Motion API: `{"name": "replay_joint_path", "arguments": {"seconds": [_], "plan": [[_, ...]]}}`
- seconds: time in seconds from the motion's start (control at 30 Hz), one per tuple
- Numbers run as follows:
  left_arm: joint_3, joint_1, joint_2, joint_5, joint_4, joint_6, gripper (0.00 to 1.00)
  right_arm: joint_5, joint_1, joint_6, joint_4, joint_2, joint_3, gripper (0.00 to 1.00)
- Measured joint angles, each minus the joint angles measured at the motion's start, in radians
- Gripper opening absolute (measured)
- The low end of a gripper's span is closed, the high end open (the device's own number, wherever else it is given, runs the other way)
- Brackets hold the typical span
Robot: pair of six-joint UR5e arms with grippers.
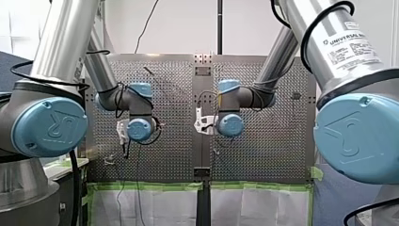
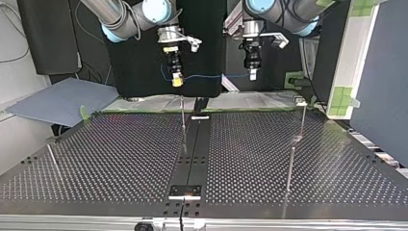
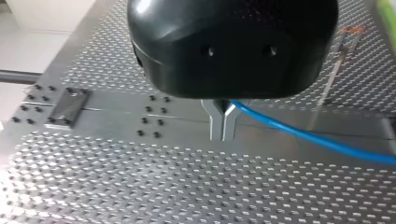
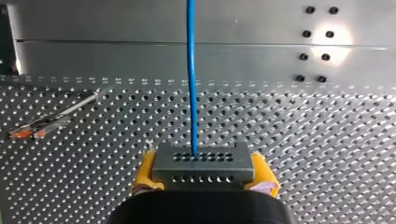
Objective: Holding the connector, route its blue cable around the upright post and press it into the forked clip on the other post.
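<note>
1. The right hand (image 4: 204, 171) is clamping its yellow pads (image 4: 145, 169) on the two sides of the grey connector (image 4: 204, 161), which is sitting square between them.
2. The blue cable (image 4: 191, 74) is leaving the connector's perforated face and running straight ahead of that hand, above the surface (image 4: 303, 140).
3. The left hand (image 3: 223, 125) is pressing its metal fingers (image 3: 215, 122) together at the tips. The cable is coming out from between them just under the black body and trailing off to one side.
4. In the top view, both hands are hanging well above the surface and well apart, with the cable stretching nearly level between them.
5. An upright post (image 2: 183, 120) is standing on the surface's centre strip, below the right hand.
6. Two thin posts (image 2: 303, 120) are standing near the top view's right edge, one behind the other, and a slanted rod (image 2: 52, 159) is leaning at its left.
7. I cannot tell which post is carrying the forked clip.
</note>
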Motion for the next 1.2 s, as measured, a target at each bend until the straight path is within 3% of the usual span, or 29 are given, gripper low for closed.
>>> {"name": "replay_joint_path", "arguments": {"seconds": [0.23,0.67,0.93,1.2], "plan": [[0.066,0.008,0.066,-0.008,-0.067,-0.007,0.00,-0.062,-0.008,-0.005,0.070,-0.070,-0.034,0.00],[0.133,0.043,0.185,-0.052,-0.185,-0.007,0.00,-0.119,-0.010,-0.008,0.183,-0.183,-0.127,0.00],[0.168,0.074,0.257,-0.067,-0.257,-0.013,0.00,-0.169,-0.022,-0.005,0.243,-0.243,-0.179,0.00],[0.243,0.099,0.312,-0.072,-0.333,-0.012,0.00,-0.213,-0.037,0.000,0.276,-0.313,-0.219,0.00]]}}
